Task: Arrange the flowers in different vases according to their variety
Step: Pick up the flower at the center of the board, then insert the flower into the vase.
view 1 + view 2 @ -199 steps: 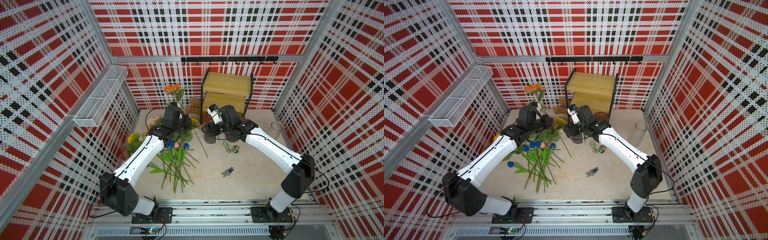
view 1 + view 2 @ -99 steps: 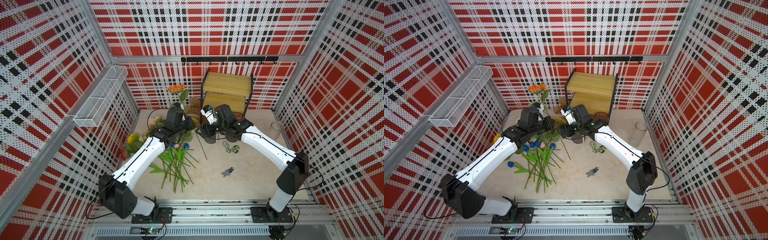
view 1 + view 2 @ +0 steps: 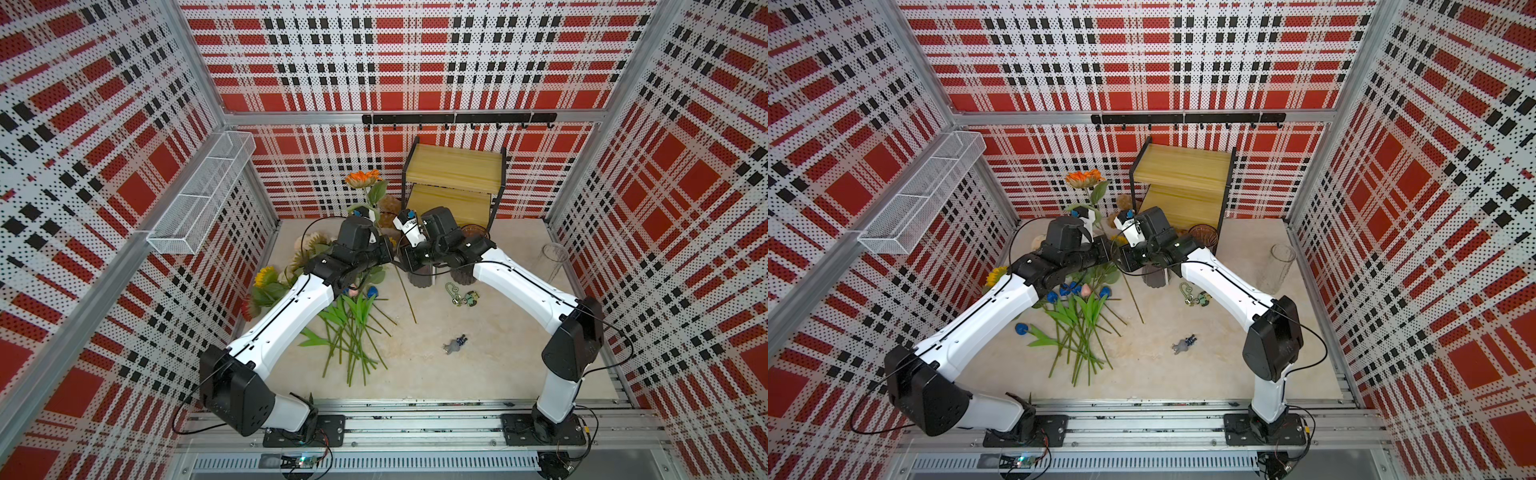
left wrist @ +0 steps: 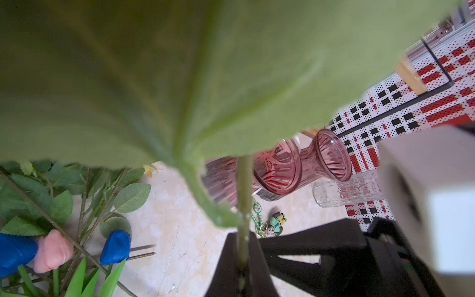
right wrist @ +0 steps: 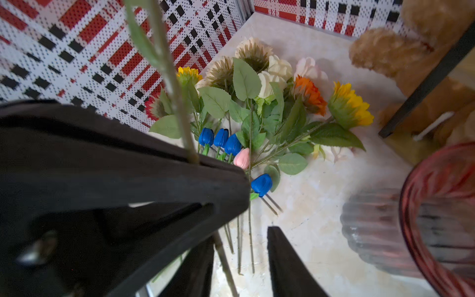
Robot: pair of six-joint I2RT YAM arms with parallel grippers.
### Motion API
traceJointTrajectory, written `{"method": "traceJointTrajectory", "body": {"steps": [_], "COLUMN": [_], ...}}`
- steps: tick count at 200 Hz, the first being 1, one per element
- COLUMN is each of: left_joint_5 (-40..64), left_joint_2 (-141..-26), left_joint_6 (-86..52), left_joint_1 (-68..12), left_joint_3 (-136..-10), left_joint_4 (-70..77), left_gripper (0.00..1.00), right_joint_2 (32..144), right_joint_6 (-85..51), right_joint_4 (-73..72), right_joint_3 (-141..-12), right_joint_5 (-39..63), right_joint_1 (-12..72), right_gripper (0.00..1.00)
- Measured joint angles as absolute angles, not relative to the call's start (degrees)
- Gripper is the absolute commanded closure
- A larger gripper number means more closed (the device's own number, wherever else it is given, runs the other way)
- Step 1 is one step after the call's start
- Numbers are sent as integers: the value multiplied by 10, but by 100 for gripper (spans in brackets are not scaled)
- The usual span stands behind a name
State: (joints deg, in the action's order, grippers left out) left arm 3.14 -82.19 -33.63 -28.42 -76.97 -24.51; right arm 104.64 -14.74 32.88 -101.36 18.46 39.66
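Right gripper (image 5: 240,235) now nearer, by brownish vase (image 3: 422,279) | jaws apart around orange sunflower (image 3: 363,178) stem (image 5: 222,254); left gripper (image 4: 241,236) clamps it higher | risk: double pull may bend stem, tip vase

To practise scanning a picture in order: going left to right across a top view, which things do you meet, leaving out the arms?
In order: wire basket → yellow sunflower → orange sunflower → wooden shelf → clear glass cylinder.

Pink vase (image 4: 331,154) ribbed glossy glass; flower leaf (image 4: 180,77) matt cloth; shelf (image 3: 455,166) wood; bear (image 5: 385,51) plush
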Motion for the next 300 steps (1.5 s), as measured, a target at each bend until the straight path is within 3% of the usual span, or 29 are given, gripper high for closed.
{"method": "traceJointTrajectory", "body": {"steps": [18, 34, 56, 79, 84, 88, 156, 199, 244, 300], "left_joint_5": [33, 34, 39, 44, 45, 48, 63, 88, 123, 135], "left_joint_2": [-822, -822, -820, -813, -809, -807, -725, -741, -834, -857], "left_joint_6": [-334, -333, -335, -341, -341, -346, -338, -333, -331, -329], "left_joint_1": [-284, -283, -278, -260, -255, -251, -87, -11, 12, 12], "left_joint_3": [-770, -767, -763, -758, -755, -752, -726, -668, -649, -650], "left_joint_4": [-243, -240, -230, -222, -222, -221, -260, -282, -303, -300], "left_gripper": [95, 91, 53, 34, 9, 0, 1, 3, 6, 8], "right_joint_2": [1048, 1049, 1049, 1051, 1051, 1051, 1043, 995, 915, 872], "right_joint_6": [-144, -146, -147, -149, -149, -149, -139, -115, -72, -39], "right_joint_4": [326, 326, 329, 330, 330, 330, 327, 314, 260, 170], "right_joint_3": [-1019, -1020, -1020, -1020, -1020, -1020, -1020, -1027, -1032, -1042], "right_joint_5": [197, 200, 201, 194, 190, 187, 75, -14, -125, -194], "right_joint_1": [400, 401, 401, 401, 401, 401, 401, 401, 401, 390], "right_gripper": [99, 100, 100, 100, 100, 100, 100, 100, 100, 100]}}
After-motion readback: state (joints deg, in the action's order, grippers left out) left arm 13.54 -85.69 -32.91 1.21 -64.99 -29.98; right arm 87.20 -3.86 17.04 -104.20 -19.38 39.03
